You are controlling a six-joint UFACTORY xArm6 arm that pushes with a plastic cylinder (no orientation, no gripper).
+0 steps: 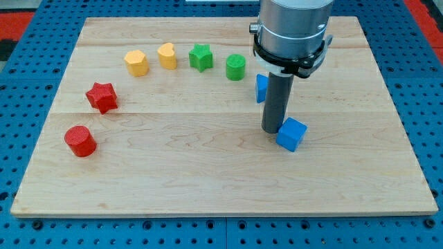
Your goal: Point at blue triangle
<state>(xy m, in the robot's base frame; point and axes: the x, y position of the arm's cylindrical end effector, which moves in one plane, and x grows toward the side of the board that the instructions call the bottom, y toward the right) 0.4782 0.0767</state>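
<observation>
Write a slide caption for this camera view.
My tip rests beside the blue cube; blue triangle behind the rod.

A red cylinder (80, 140), red star (102, 97), two yellow blocks (136, 62) (167, 55), green star (201, 57), green cylinder (235, 67) and blue cube (291, 133) are sitting on the wooden desk (173, 166).

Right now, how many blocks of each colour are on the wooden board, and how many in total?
Red: 2, a star and a cylinder.
Yellow: 2, one beside the other.
Green: 2, a star and a cylinder.
Blue: 2, a cube touching my tip, and a block partly hidden behind the rod.
Total: 8
</observation>
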